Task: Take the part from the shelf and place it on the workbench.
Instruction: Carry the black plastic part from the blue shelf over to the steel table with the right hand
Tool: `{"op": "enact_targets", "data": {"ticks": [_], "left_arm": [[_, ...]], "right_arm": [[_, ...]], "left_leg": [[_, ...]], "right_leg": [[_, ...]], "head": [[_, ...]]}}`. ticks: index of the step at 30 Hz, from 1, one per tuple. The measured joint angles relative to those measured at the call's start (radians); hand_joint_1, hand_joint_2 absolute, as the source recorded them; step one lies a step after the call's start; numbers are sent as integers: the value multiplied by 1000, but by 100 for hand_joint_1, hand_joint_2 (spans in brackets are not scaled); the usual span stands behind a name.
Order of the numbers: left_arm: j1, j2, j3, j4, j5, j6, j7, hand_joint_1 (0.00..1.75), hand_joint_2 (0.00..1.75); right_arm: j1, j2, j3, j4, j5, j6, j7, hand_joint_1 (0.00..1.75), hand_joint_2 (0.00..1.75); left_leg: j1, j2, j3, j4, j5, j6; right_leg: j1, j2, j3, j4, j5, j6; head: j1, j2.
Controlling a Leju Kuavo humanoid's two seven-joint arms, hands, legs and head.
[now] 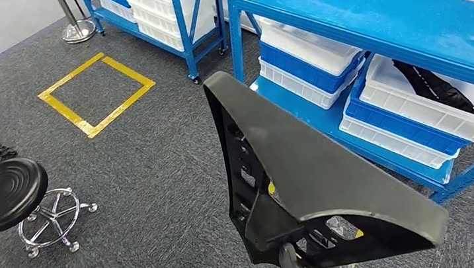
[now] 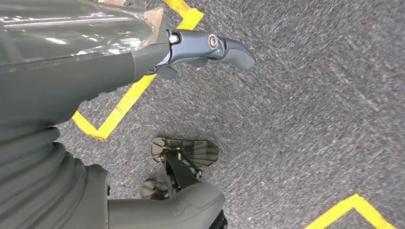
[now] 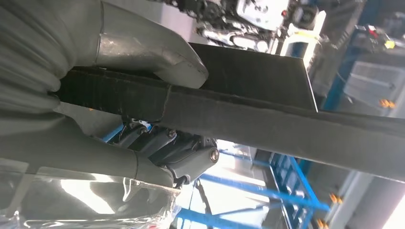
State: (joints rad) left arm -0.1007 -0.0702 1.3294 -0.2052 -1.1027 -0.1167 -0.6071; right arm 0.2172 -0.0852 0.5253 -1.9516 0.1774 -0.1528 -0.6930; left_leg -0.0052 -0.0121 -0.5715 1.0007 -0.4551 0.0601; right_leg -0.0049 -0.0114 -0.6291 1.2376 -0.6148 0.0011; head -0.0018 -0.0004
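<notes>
Right, I see the black part point(image 1: 318, 172) up in front of the head camera, my right hand point(image 3: 143, 52) clamping its edge. My left hand point(image 2: 210, 47) hangs empty, fingers apart, over grey carpet point(image 1: 146, 183) with yellow tape point(image 1: 97, 92), a stool point(image 1: 5, 195), blue shelf point(image 1: 369, 20) beside.

the black part point(image 1: 318, 172) is hiding most of your right hand point(image 1: 301, 263), the frame's bottom edge is cutting off the rest, and the shelf point(image 1: 369, 20) is running off right.
</notes>
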Motion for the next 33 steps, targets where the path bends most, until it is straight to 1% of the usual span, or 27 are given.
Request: {"op": "enact_targets", "data": {"ticks": [1, 2, 3, 4, 5, 6, 7, 8, 10, 12, 14, 15, 16, 17, 18, 19, 21, 22, 23, 25, 26, 28, 29, 30, 31, 32, 33], "left_arm": [[0, 0, -2, 0, -1, -1, -1, 0, 175], [0, 0, -3, 0, -2, -1, -1, 0, 175], [1, 0, -4, 0, -4, -2, 0, 0, 175], [1, 0, -5, 0, -6, -2, 0, 0, 175], [1, 0, -6, 0, -7, -2, 1, 0, 175], [0, 0, -7, 0, -8, -2, 2, 0, 175], [0, 0, -8, 0, -9, -2, 2, 0, 175], [1, 0, -8, 0, -9, -2, 3, 0, 175], [5, 1, -8, 0, -10, -2, 6, 0, 175], [8, 0, -8, 0, -9, -3, 9, 0, 175], [7, 0, -8, 0, -9, -4, 10, 0, 175], [6, 0, -8, 0, -9, -4, 11, 0, 175], [6, -1, -9, 0, -10, -4, 12, 0, 175], [7, -1, -9, 0, -13, -5, 13, 0, 175], [8, -2, -10, 0, -15, -5, 14, 0, 175], [8, -2, -10, 0, -17, -6, 14, 0, 175], [7, -2, -11, 0, -19, -6, 14, 0, 175], [6, -2, -11, 0, -19, -7, 14, 0, 175], [5, -2, -12, 0, -19, -7, 14, 0, 175], [4, -1, -15, 0, -20, -8, 14, 0, 175], [5, -1, -18, 0, -21, -8, 15, 0, 175], [4, -1, -23, 0, -22, -8, 17, 0, 175], [2, -1, -25, 0, -23, -8, 18, 0, 175], [1, -1, -27, 0, -24, -8, 19, 0, 175], [0, -1, -27, 0, -24, -8, 20, 0, 175], [1, -1, -28, 0, -25, -8, 21, 0, 175], [1, 0, -28, 0, -25, -8, 22, 0, 175]], "right_arm": [[4, -2, 0, 0, 2, -3, -1, 175, 175], [8, -4, 0, 0, 5, -6, -1, 175, 175], [11, -5, 0, -1, 6, -9, -2, 175, 175], [14, -6, 0, -3, 8, -11, -2, 175, 175], [17, -7, 0, -5, 8, -13, -2, 175, 175], [18, -8, 0, -7, 9, -14, -2, 175, 175], [21, -9, 0, -9, 9, -16, -2, 175, 175], [22, -10, 1, -11, 10, -19, -2, 175, 175], [25, -10, 3, -15, 11, -24, -2, 175, 175], [24, -9, 6, -21, 12, -26, 2, 175, 175], [24, -7, 7, -26, 15, -26, 12, 175, 175], [24, -7, 7, -28, 17, -25, 18, 175, 175], [24, -6, 7, -28, 18, -24, 24, 175, 175], [23, -5, 6, -29, 20, -23, 29, 175, 175], [22, -2, 6, -29, 20, -22, 34, 175, 175], [21, 0, 6, -31, 21, -22, 38, 175, 175], [19, 4, 6, -36, 21, -21, 42, 175, 175], [17, 6, 5, -38, 21, -20, 43, 175, 175], [17, 8, 5, -40, 22, -18, 44, 175, 175], [16, 11, 4, -42, 23, -11, 45, 175, 175], [14, 13, 4, -43, 24, -7, 47, 175, 175], [10, 17, 3, -46, 25, -1, 49, 175, 175], [9, 18, 2, -47, 26, 3, 51, 175, 175], [8, 19, 2, -47, 27, 6, 53, 175, 175], [8, 19, 2, -47, 27, 9, 55, 175, 175], [7, 20, 1, -47, 28, 11, 58, 175, 175], [6, 21, 1, -47, 28, 12, 60, 175, 175]], "left_leg": [[0, -12, -1, 0, 1, 0], [1, -23, -1, 1, 1, -1], [2, -36, 0, 2, 1, -2], [3, -48, 0, 5, 1, -5], [5, -60, -1, 9, -1, -9], [4, -71, -4, 15, -3, -15], [5, -79, -8, 20, -5, -21], [5, -87, -13, 23, -6, -28], [11, -93, -21, 26, -5, -40], [15, -60, -38, 59, -28, -50], [16, -14, -86, 163, -86, -58], [18, -3, -118, 228, -115, -62], [20, 2, -144, 279, -132, -64], [21, 6, -155, 301, -133, -66], [22, 10, -147, 283, -114, -65], [23, 17, -120, 230, -84, -63], [17, 51, -50, 97, -31, -54], [13, 62, -30, 55, -20, -48], [7, 67, -22, 36, -18, -43], [0, 47, -21, 30, -14, -31], [0, 38, -17, 21, -9, -25], [5, 20, -6, 4, 2, -12], [6, 10, -5, 0, 5, -8], [7, -1, -5, 0, 5, -4], [7, -12, -5, 0, 5, -4], [7, -24, -5, 1, 5, -4], [7, -37, -4, 2, 5, -5]], "right_leg": [[-2, 3, -21, 44, -12, 3], [-5, 4, -27, 53, -9, 10], [-8, 6, -13, 24, 10, 21], [-13, 14, 15, -37, 40, 33], [-18, 30, 47, -106, 67, 43], [-22, 45, 71, -162, 87, 46], [-23, 56, 86, -197, 98, 45], [-21, 60, 90, -208, 100, 38], [-19, 46, 93, -211, 105, 22], [-21, 29, 94, -215, 110, 8], [-18, 9, 94, -216, 110, 0], [-15, -3, 93, -216, 109, -3], [-12, -14, 93, -216, 108, -5], [-10, -25, 93, -216, 107, -6], [-9, -35, 94, -216, 106, -7], [-8, -44, 95, -216, 105, -8], [-3, -61, 98, -216, 102, -5], [-1, -67, 98, -216, 100, -2], [1, -74, 99, -216, 98, 1], [1, -89, 101, -219, 96, 10], [0, -86, 101, -215, 92, 14], [0, -50, 76, -158, 62, 14], [-4, -25, 50, -102, 37, 11], [-5, -8, 17, -38, 13, 8], [-6, -2, -10, 14, -3, 7], [-7, 1, -26, 40, -6, 11], [-8, 3, -23, 28, 8, 19]], "head": [[1, 0], [1, 0], [1, 0], [1, 0], [2, 0], [2, 0], [2, 0], [1, 0], [0, 0], [-3, 0], [-7, 0], [-8, 0], [-8, 0], [-9, 0], [-9, 0], [-8, 0], [-8, 0], [-7, 0], [-7, 0], [-8, 0], [-8, 0], [-5, 0], [-3, 0], [-2, 0], [-1, 0], [-1, 0], [-1, 0]]}}
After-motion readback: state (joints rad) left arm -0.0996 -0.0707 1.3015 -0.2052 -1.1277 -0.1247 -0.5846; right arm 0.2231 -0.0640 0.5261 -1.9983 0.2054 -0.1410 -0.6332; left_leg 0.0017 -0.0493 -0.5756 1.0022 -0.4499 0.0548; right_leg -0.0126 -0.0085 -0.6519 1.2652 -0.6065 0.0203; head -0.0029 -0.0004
